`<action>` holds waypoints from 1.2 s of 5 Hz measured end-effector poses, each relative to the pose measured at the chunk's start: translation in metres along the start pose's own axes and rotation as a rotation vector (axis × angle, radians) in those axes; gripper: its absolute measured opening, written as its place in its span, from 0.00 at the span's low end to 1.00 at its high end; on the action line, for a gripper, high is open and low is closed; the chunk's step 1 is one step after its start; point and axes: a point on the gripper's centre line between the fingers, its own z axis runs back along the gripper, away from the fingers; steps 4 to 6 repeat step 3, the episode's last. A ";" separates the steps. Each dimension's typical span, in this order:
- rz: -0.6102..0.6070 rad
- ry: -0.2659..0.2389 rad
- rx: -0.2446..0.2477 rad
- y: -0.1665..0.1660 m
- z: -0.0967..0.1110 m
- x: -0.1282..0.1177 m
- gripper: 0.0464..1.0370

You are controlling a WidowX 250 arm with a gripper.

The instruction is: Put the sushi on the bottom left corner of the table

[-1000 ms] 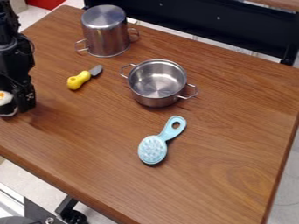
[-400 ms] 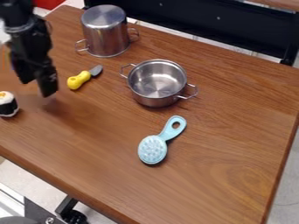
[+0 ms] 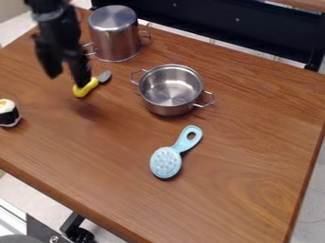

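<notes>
The black gripper [image 3: 67, 76] hangs above the table's left part, its two fingers spread and nothing between them. Just below and right of it, partly covered by one finger, lies the yellow-handled knife. The sushi [image 3: 8, 113], white with a black band and an orange spot on top, stands on the wooden table [image 3: 114, 175] at the left edge of the view. A gap of bare wood separates it from the gripper, which is up and to its right.
An upturned steel pot [image 3: 115, 35] stands at the back, right of the arm. An open two-handled pot [image 3: 170, 90] is near the middle. The yellow knife [image 3: 85, 88] lies left of it, and a light blue brush [image 3: 166, 162] lies nearer the front.
The gripper was beside the sushi at the left edge, then came off it and moved up and right. The sushi has stayed on the table, and the fingers now show spread.
</notes>
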 end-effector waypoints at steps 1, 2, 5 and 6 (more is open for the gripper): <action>0.070 -0.029 -0.016 -0.017 0.013 0.034 0.96; 0.146 -0.029 -0.009 -0.030 0.013 0.062 0.96; 0.190 -0.014 -0.010 -0.045 0.004 0.081 0.96; 0.190 -0.014 -0.010 -0.045 0.004 0.081 0.96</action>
